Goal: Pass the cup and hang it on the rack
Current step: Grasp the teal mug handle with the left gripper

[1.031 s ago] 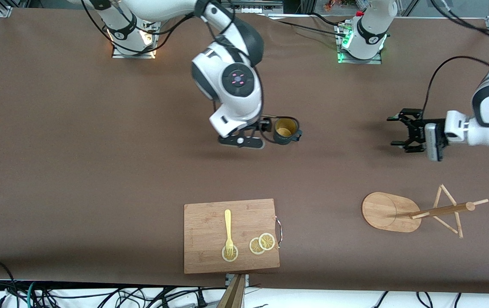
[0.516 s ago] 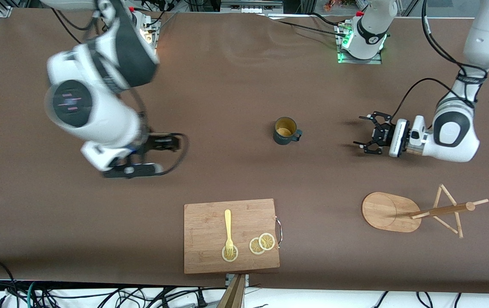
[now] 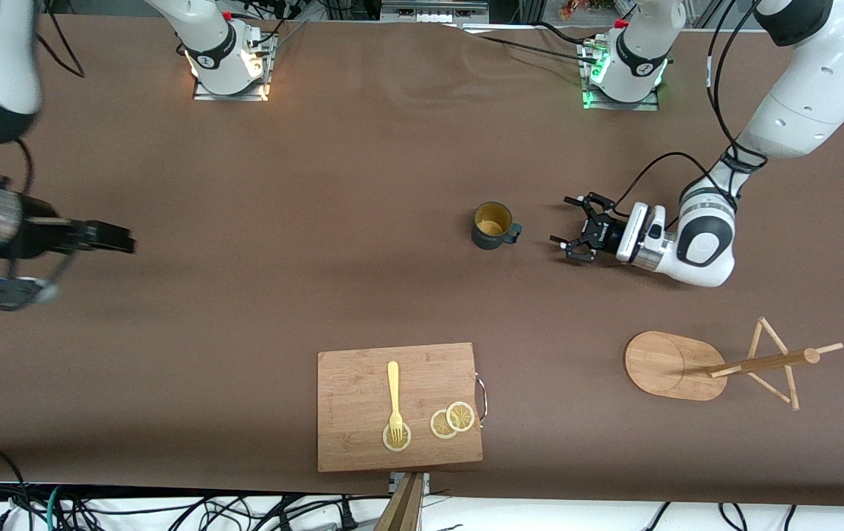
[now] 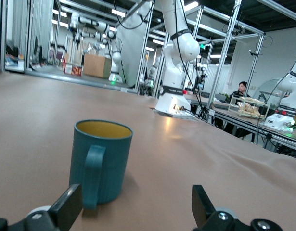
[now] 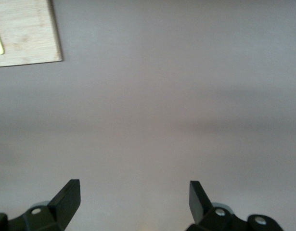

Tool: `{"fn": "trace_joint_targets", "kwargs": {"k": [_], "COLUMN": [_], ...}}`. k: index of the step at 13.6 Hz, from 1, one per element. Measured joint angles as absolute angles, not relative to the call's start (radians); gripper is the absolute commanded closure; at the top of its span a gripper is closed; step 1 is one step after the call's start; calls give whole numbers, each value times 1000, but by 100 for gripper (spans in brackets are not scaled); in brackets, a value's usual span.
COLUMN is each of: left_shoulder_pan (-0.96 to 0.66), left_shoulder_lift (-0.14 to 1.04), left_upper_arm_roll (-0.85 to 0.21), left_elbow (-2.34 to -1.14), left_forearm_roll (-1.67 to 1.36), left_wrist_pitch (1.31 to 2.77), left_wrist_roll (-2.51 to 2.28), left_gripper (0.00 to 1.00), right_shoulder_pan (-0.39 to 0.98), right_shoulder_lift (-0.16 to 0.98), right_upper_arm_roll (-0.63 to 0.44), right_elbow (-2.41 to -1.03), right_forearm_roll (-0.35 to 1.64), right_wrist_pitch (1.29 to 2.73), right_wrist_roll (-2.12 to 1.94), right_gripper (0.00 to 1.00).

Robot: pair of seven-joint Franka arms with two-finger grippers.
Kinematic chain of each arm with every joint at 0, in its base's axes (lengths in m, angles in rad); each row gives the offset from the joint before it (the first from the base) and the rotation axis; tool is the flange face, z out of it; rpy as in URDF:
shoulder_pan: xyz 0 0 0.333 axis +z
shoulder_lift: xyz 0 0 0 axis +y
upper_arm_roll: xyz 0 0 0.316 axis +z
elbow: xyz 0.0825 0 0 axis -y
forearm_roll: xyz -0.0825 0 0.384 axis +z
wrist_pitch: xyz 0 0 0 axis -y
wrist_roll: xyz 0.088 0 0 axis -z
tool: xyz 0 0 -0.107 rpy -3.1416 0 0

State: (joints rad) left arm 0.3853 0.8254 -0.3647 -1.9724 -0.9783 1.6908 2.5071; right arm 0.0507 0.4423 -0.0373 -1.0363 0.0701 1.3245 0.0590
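The cup, dark teal with a tan-yellow inside, stands upright on the brown table near the middle. Its handle points toward my left gripper. That gripper is low, open and empty, a short gap from the handle. In the left wrist view the cup stands just ahead of the open left gripper, handle foremost. My right gripper is open and empty over bare table at the right arm's end; the right wrist view shows the right gripper over bare table. The rack stands nearer the front camera, toward the left arm's end.
A wooden cutting board with a yellow fork and lemon slices lies near the front edge. A corner of the board shows in the right wrist view. The two arm bases stand along the table's back edge.
My right gripper has left the cup and swung away to the right arm's end of the table. My left gripper has moved in toward the cup's handle. The cup has not moved.
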Motion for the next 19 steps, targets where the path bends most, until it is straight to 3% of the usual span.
{"fn": "trace_joint_targets", "kwargs": {"k": [5,8,12,14,16,17,19], "left_shoulder_pan": [362,355,325,316,311,311,311], "left_shoulder_lift": [881,884,887,888,890,890,890], "left_upper_arm_roll": [-412,-421,-432,-435,-435,-435,-435], "left_elbow": [-1962,-1956,-1956,-1956,-1956,-1956,-1956], "left_forearm_roll": [-1026,-1052,-1084,-1084,-1084,-1084,-1084], "left_wrist_pitch": [1755,1790,1824,1836,1845,1846,1847], "left_wrist_roll": [2581,2595,2604,2605,2622,2632,2645], "left_gripper": [0,0,0,51,86,97,100], "right_shoulder_pan": [-23,-38,-38,-38,-38,-38,-38], "right_shoulder_lift": [269,146,103,104,106,107,108], "right_upper_arm_roll": [-38,-38,-32,-29,-29,-29,-28], "right_elbow": [-1169,-1317,-1398,-1406,-1406,-1406,-1406], "right_forearm_roll": [-2,-11,-12,-12,-13,-13,-13], "right_wrist_pitch": [1359,1387,1410,1413,1413,1413,1414], "right_wrist_roll": [57,57,21,-7,-25,-27,-28], "right_gripper": [0,0,0,0,0,0,0]}}
